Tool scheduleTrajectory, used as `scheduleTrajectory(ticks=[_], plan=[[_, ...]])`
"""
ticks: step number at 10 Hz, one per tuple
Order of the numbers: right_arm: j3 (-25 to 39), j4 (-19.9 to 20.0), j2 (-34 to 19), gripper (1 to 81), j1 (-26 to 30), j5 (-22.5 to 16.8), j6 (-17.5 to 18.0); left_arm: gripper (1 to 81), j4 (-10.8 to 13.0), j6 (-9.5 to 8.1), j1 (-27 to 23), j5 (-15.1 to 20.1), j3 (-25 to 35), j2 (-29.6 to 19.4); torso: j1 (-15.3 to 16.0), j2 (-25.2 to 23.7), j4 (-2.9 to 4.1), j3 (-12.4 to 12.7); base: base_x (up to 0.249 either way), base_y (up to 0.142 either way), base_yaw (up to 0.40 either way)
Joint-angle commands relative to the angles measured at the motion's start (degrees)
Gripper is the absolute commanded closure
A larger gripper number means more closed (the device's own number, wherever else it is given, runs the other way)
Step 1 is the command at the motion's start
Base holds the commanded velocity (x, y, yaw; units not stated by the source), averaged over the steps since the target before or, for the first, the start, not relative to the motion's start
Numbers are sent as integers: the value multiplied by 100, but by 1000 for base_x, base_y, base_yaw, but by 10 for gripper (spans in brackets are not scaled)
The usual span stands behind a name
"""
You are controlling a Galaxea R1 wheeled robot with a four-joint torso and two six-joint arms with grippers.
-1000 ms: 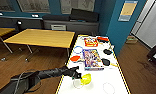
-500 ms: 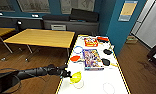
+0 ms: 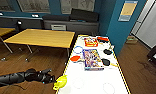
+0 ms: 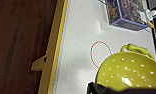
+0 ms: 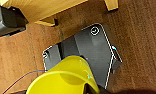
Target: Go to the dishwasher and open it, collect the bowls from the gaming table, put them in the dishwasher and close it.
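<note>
My left gripper (image 3: 51,80) reaches in from the left to the near left edge of the gaming table (image 3: 94,82), which has a white top with a yellow rim. It is shut on a yellow-green perforated bowl (image 3: 60,82) with loop handles. The left wrist view shows that bowl (image 4: 129,72) large, over the white top near a red circle (image 4: 100,53). In the right wrist view a plain yellow bowl (image 5: 64,77) hangs in my right gripper (image 5: 99,88) above the wooden floor and my dark base (image 5: 94,50). The dishwasher is out of view.
On the white top lie a colourful box (image 3: 92,58), a red paddle (image 3: 75,58), a blue ring (image 3: 78,49), a red box (image 3: 91,42) and black pieces (image 3: 107,52). A wooden table (image 3: 44,37) stands to the left, with a dark counter (image 3: 71,25) behind it. Wooden floor surrounds both tables.
My left arm has drawn back to the left, carrying the yellow-green bowl from over the white top to its near left edge.
</note>
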Motion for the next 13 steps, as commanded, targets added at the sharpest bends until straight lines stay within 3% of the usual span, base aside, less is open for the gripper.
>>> scheduleTrajectory(ticks=[1, 2, 4, 5, 7, 8, 10, 11, 12, 13], plan=[[150, -31, -418, 811, 203, -347, 32, 811, -440, -13, -82, 125, 700, -671, 0, 0, 0, 0, 0, 0, 0], [150, -40, -427, 811, 204, -347, 67, 811, -494, 49, 191, 116, 849, -856, 0, 0, 0, 0, 0, 0, 0], [176, -40, -436, 811, 212, -347, 111, 811, -828, 629, 684, 37, 999, -1269, 0, 0, 0, 0, 0, 0, 0], [185, -40, -436, 811, 212, -347, 111, 811, -1206, 1113, 912, 10, 902, -1427, 0, 0, 0, 0, 0, 0, 0], [229, -40, -436, 811, 212, -347, 111, 811, -2306, 2388, 1361, -225, 579, -1742, 0, 0, 0, 0, 0, 0, 0], [246, -40, -436, 811, 212, -355, 111, 811, -2611, 2859, 1605, -402, 455, -1822, 0, 0, 0, 0, 0, 0, 0], [211, -40, -410, 811, 186, -347, 120, 811, -2656, 3134, 2247, -534, 243, -1700, 0, 0, 0, 0, 0, 0, 0], [176, -40, -383, 811, 177, -347, 129, 811, -2559, 3284, 2599, -614, -100, -1410, 0, 0, 0, 0, 0, 0, 0], [159, -40, -374, 811, 168, -355, 129, 811, -2471, 3627, 2933, -684, -363, -1102, 0, 0, 0, 2, 0, 0, 0], [150, -40, -366, 811, 168, -347, 129, 811, -2436, 3829, 3197, -1062, -618, -883, 0, 0, 0, 2, 0, 0, 0]])
